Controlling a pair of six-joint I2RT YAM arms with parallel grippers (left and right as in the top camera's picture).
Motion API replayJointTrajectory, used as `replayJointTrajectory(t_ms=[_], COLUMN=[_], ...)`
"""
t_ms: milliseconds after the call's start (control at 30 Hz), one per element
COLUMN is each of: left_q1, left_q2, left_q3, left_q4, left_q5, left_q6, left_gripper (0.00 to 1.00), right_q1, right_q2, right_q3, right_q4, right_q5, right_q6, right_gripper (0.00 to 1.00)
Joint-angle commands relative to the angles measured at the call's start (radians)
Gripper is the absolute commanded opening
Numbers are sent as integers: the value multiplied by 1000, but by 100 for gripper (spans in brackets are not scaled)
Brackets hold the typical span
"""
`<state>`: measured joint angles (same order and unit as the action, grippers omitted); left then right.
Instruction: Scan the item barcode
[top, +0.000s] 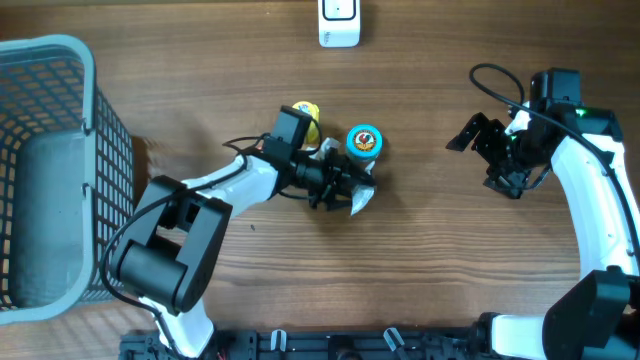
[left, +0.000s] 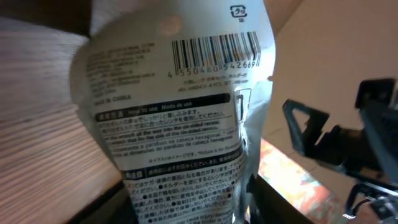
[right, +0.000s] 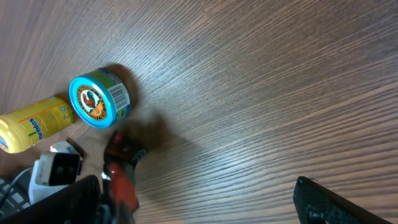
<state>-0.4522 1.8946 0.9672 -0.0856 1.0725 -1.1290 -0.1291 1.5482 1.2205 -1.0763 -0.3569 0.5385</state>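
A white pouch (left: 180, 112) with black print fills the left wrist view, its barcode (left: 214, 50) facing that camera near the top. The pouch's narrowed lower end sits between the jaws of my left gripper (left: 186, 208). Whether the jaws still press on it does not show. From overhead the pouch (top: 360, 198) pokes out of the left gripper (top: 340, 188) at mid-table, low over the wood. My right gripper (top: 492, 152) hangs open at the right with nothing between its fingers; in its own view, the right gripper (right: 199, 205) has mostly bare wood under it.
A teal-lidded can (top: 364, 141) (right: 98, 98) and a yellow bottle (top: 305, 115) (right: 34, 123) lie just behind the left gripper. A white scanner unit (top: 339, 22) stands at the far edge. A grey basket (top: 88, 70) fills the left side.
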Motion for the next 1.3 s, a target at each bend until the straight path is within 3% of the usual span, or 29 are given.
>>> replayJointTrajectory(t_ms=[0,200,267,400,467,1067,1267], left_q1=[36,68,73,72,73,112,61], left_q2=[0,0,0,0,0,-13,-138], left_q3=[0,0,0,0,0,0,0], left_q4=[3,3,3,-5,-21,-38,-30], left_q5=[31,30,30,32,31,20,-76], left_q6=[-10,-10,-9,5,26,56,274], left_gripper=[47,49,54,73,99,100,100], right_q1=[-2,-2,-2,-2,-2,-2,-2], right_q2=[-7,-7,-7,-7,-7,-7,-7], right_q3=[17,17,17,17,17,17,17], right_q4=[-3,-10,-10,-14,-16,-44,-74], right_q5=[21,22,26,29,34,92,92], right_q6=[11,10,11,-8,-18,-40,-39], right_gripper=[100,100,100,100,100,100,100])
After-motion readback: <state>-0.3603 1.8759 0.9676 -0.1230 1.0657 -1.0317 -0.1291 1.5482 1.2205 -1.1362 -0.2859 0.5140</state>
